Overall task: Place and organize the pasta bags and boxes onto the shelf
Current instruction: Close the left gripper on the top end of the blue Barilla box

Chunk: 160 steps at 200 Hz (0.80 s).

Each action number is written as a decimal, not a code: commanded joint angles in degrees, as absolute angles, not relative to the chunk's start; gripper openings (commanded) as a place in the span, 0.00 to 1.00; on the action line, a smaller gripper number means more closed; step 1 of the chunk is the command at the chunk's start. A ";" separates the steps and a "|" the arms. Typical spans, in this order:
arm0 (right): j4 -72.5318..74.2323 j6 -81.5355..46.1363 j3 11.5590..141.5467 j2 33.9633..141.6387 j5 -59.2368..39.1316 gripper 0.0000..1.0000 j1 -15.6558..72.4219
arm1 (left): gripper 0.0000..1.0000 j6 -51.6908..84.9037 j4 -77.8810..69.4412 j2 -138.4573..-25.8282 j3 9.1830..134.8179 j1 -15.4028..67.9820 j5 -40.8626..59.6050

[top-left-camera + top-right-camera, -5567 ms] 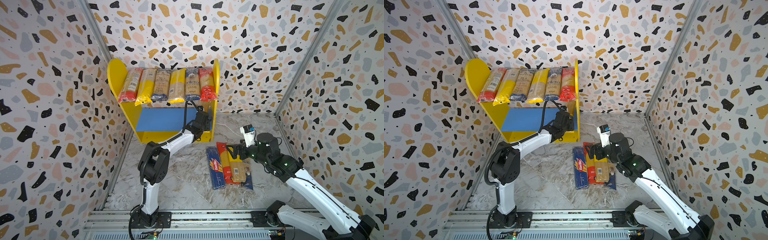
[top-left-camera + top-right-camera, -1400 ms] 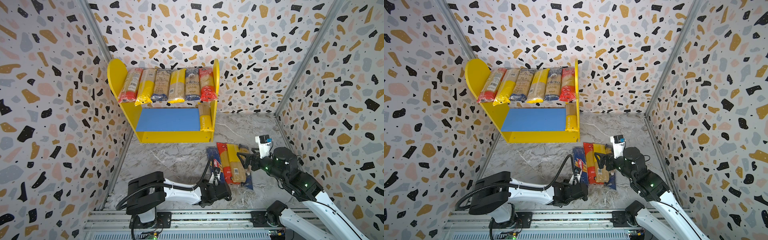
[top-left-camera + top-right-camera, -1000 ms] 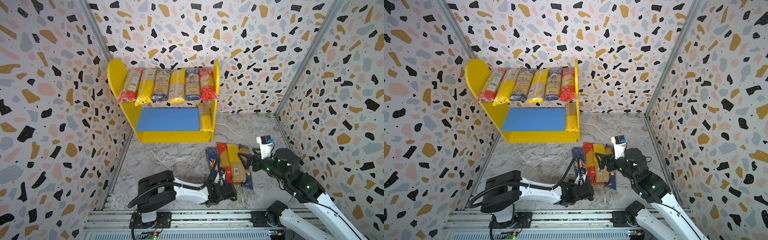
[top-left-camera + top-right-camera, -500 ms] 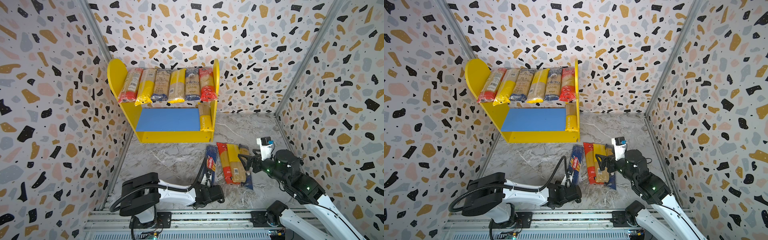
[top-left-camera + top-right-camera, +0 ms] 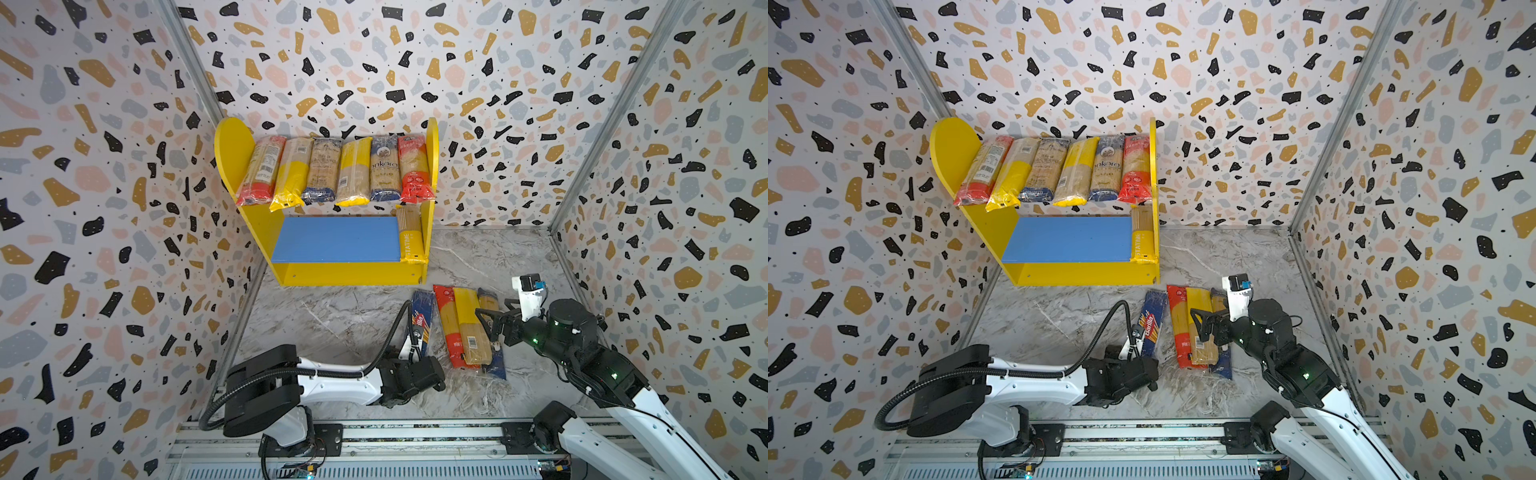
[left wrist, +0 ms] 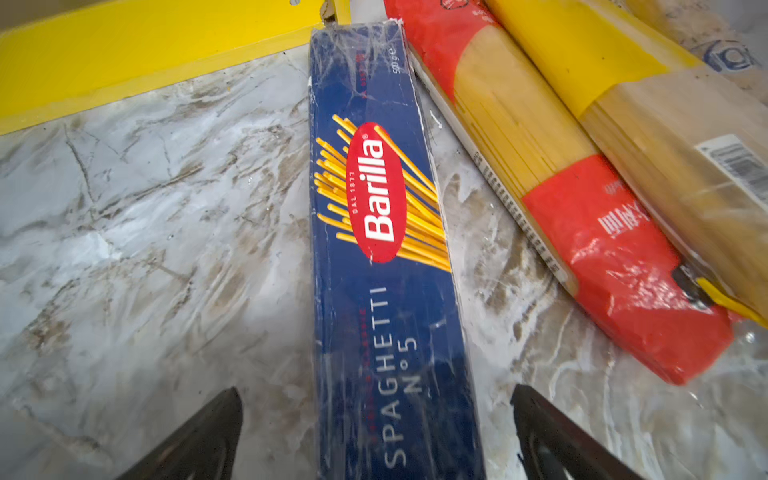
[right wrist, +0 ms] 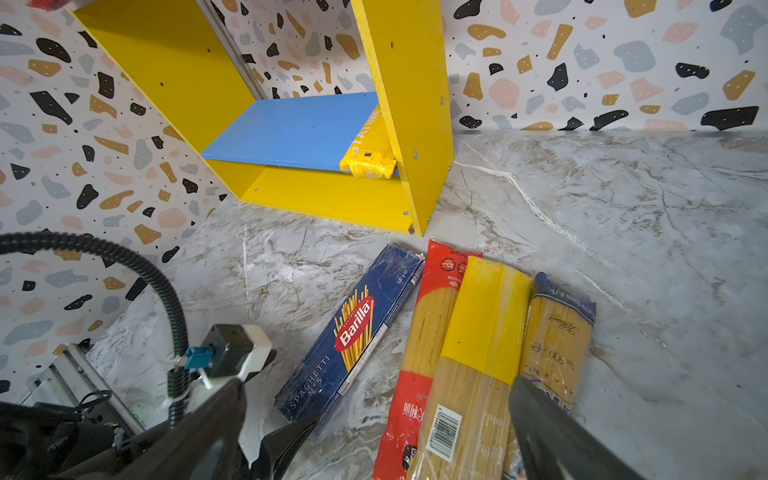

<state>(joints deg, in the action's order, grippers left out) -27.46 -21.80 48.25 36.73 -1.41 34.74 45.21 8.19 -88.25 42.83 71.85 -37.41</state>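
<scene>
- Floor (image 5: 332,316): grey marbled sheet, scuffed, enclosed by terrazzo-print walls (image 5: 104,166) on the left, far and right sides, with a metal rail (image 5: 415,434) along the near edge.
- Shelf (image 5: 232,158): against the far wall, left of centre, its left panel close to the left wall.
- Row of six bags (image 5: 345,170): side by side on the shelf's top tier, near ends overhanging the front.
- Blue lower board (image 5: 332,239): one yellow bag (image 5: 410,243) at its right end, against the right panel.
- Barilla box (image 5: 422,320): flat on the floor, lying near to far, its far end just short of the shelf's right front corner.
- Floor bags (image 5: 471,328): overlapping cluster just right of the box, with a narrow gap between.
- Left gripper (image 6: 376,392): low at the box's near end, jaws spread wide astride it, gaps on both sides, nothing grasped.
- Right gripper (image 5: 490,328): over the cluster's right side, jaws released wide, holding nothing. It touches no bag.
- Open floor: widest left of the box, from shelf front to rail. A narrower strip by the right wall is partly taken by the right arm.
</scene>
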 commanded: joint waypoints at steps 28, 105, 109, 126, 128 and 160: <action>-27.70 -21.28 49.21 37.12 -0.11 0.99 34.98 | 1.00 41.58 1.35 -94.57 45.38 69.00 -33.31; -26.59 -20.84 49.22 39.56 0.00 0.99 34.90 | 0.80 42.86 -1.25 -103.83 45.97 68.44 -28.84; -26.48 -20.79 49.30 39.70 0.00 0.99 34.89 | 0.75 43.09 -1.58 -103.88 45.55 68.31 -28.61; -26.19 -20.61 49.54 40.41 -0.15 0.99 34.96 | 0.58 43.67 -3.01 -103.67 43.51 67.60 -27.67; -26.15 -20.51 49.56 40.49 -0.17 0.99 34.93 | 0.56 43.72 -3.12 -103.59 43.27 67.52 -27.57; -25.60 -20.32 50.09 41.57 -0.13 0.99 34.89 | 0.31 43.61 -4.42 -100.50 39.34 66.06 -27.24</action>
